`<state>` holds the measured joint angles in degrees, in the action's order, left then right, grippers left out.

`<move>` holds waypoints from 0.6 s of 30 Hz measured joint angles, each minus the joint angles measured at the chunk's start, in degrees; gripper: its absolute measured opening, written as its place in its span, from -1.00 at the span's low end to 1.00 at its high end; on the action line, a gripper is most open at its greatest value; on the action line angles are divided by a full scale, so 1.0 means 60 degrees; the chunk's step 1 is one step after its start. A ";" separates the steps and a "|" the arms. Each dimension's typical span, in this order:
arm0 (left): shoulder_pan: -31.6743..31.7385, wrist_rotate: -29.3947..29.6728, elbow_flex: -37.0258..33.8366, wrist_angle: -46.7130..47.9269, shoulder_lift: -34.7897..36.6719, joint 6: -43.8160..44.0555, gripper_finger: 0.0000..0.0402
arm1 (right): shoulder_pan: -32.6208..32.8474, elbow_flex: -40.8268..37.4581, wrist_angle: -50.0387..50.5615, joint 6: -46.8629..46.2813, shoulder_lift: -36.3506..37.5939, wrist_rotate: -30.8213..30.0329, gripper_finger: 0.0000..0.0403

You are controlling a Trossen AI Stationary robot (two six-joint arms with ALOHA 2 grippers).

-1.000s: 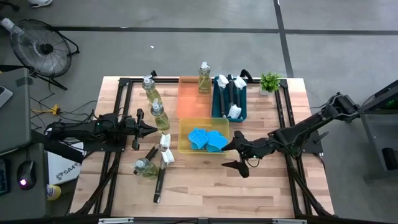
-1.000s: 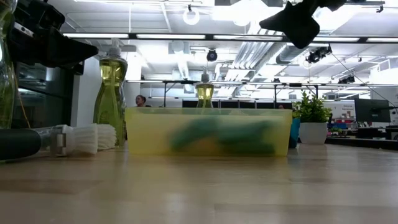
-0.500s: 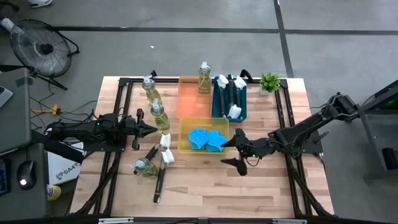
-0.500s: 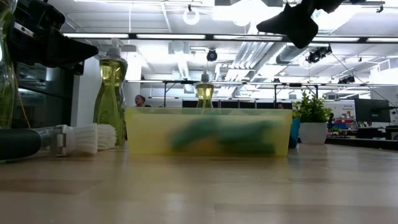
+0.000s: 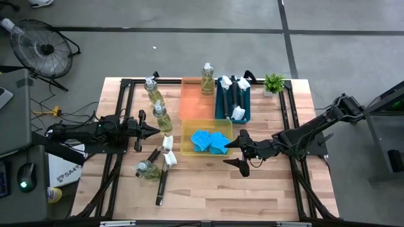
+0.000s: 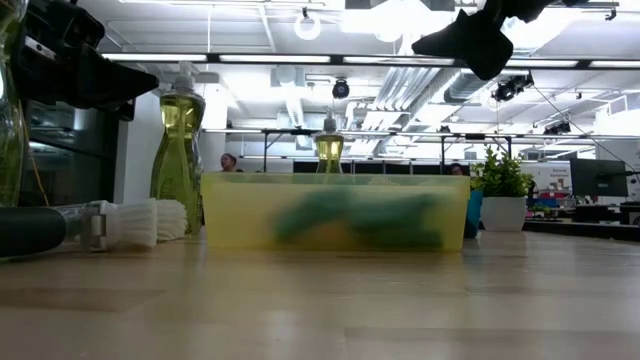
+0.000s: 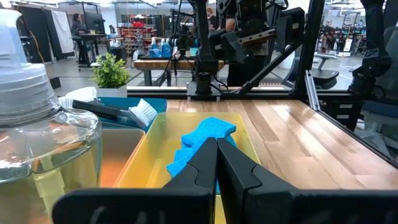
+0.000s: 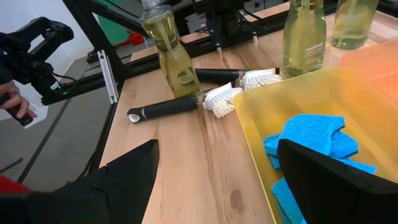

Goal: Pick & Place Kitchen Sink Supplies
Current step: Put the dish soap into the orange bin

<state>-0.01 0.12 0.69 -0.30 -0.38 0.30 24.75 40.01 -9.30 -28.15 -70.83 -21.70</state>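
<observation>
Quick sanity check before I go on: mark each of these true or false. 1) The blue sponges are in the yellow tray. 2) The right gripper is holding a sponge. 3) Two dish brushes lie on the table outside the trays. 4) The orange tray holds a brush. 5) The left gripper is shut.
1) True: the blue sponges lie in the yellow tray.
2) False: the right gripper is open and empty, beside the yellow tray.
3) True: two dish brushes lie on the wood left of that tray.
4) False: the orange tray holds one soap bottle; brushes stand in the teal tray.
5) True: the left gripper is shut, holding nothing.
</observation>
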 joint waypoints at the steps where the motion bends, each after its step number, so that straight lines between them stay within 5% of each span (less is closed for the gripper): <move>1: 0.0000 0.0000 0.0000 0.0000 0.0004 0.0000 -1.00 | 0.0000 0.0000 0.0000 0.0008 0.0000 0.0025 0.59; 18: 0.0000 -0.0169 0.0000 -0.0545 0.0004 0.0929 -1.00 | 0.0000 0.0007 0.0003 -0.0028 -0.0004 -0.0109 0.59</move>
<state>-0.01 -0.89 0.69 -3.56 -0.36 5.87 24.75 40.05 -9.28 -28.32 -70.85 -22.35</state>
